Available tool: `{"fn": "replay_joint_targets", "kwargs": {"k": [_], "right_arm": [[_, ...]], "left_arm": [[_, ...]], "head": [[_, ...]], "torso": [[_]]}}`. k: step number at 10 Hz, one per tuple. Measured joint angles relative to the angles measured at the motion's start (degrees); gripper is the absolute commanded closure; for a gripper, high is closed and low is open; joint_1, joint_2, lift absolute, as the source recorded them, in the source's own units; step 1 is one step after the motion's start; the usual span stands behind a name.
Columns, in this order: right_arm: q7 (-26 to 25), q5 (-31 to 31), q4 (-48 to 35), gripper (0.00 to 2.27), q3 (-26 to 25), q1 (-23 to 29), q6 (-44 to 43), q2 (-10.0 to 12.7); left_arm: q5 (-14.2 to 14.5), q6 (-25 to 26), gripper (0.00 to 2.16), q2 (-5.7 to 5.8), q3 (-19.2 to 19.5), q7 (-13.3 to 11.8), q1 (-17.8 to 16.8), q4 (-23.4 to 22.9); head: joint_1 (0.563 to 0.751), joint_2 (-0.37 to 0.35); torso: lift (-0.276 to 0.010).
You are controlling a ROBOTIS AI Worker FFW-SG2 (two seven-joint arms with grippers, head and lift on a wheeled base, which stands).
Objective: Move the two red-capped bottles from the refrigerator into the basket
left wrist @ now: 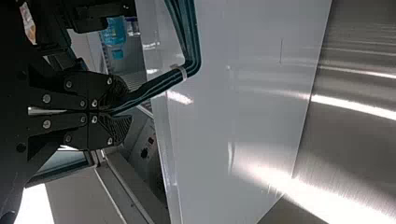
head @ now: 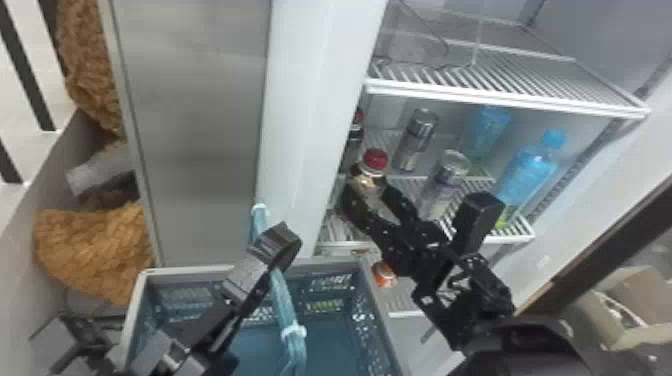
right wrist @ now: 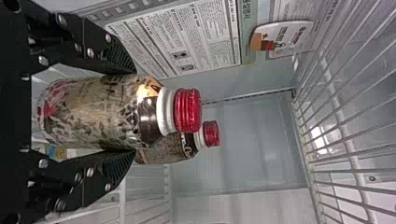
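Note:
In the refrigerator, my right gripper (head: 369, 188) is shut on the nearer red-capped bottle (head: 375, 159). The right wrist view has this bottle (right wrist: 98, 112) between both fingers of the right gripper (right wrist: 130, 112), its sides against the pads. Behind it stands the other red-capped bottle (head: 356, 119), partly hidden; its cap (right wrist: 211, 133) shows past the first one's. Over the basket (head: 200, 270), my left gripper (head: 276, 246) holds the blue-green handle (head: 286, 305). Seen from the left wrist, the left gripper (left wrist: 116, 115) is closed around that handle (left wrist: 161, 84).
Two silver-topped containers (head: 417, 135) and two blue bottles (head: 530, 172) stand right of the red-capped ones. A wire shelf (head: 500, 95) hangs above them. The refrigerator's pale side edge (head: 305, 135) rises behind the basket. An orange-labelled item (head: 384, 275) lies below, near the basket's right rim.

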Motion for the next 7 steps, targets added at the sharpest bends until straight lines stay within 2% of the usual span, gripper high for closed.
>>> {"fn": "replay_joint_targets", "kwargs": {"k": [1, 4, 7], "right_arm": [[0.1, 0.2, -0.1, 1.29, 0.0, -0.2, 1.4, -0.3], [0.1, 0.7, -1.6, 1.27, 0.1, 0.3, 1.8, -0.6], [0.2, 0.1, -8.6, 1.27, -1.2, 4.2, 1.6, -0.7]], "left_arm": [[0.0, 0.0, 1.20, 0.01, 0.0, 0.0, 0.0, 0.0], [0.0, -0.1, 1.20, 0.01, 0.0, 0.0, 0.0, 0.0], [0.0, -0.1, 1.20, 0.01, 0.0, 0.0, -0.1, 0.0]], "head": [[0.695, -0.300], [0.695, -0.300], [0.695, -0.310]], "torso": [[0.000], [0.000], [0.000]]}}
